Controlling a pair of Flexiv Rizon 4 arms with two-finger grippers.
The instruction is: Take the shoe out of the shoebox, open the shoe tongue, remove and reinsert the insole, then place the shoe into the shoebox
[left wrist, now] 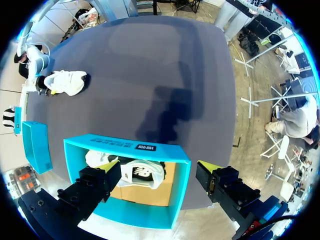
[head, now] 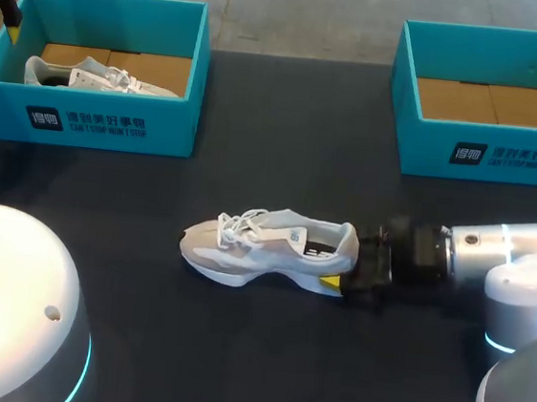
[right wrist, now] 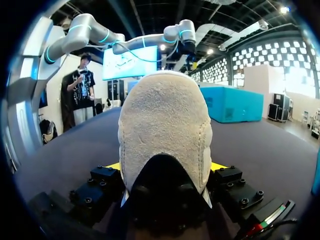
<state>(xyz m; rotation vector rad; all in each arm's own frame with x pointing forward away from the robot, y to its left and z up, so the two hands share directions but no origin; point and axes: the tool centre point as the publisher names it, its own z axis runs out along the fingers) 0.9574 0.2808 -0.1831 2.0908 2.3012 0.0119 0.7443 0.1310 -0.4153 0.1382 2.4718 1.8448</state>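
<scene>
A pale grey and white shoe [head: 268,249] lies on its sole in the middle of the dark table, toe to the left. My right gripper [head: 341,262] is at its heel, one yellow tip showing under the heel's near side. In the right wrist view the suede heel [right wrist: 165,125] fills the gap between the fingers, and the right gripper [right wrist: 165,169] is shut on it from both sides. My left gripper [left wrist: 155,167] hangs open above the left shoebox [left wrist: 125,146], where a second shoe [left wrist: 137,172] lies. In the head view that box [head: 113,127] holds this shoe [head: 90,75].
A second teal shoebox [head: 490,152] at the back right holds only a cardboard liner. White rounded robot bases [head: 7,308] fill the front left and front right corners. Bare dark table [head: 284,145] lies between the two boxes.
</scene>
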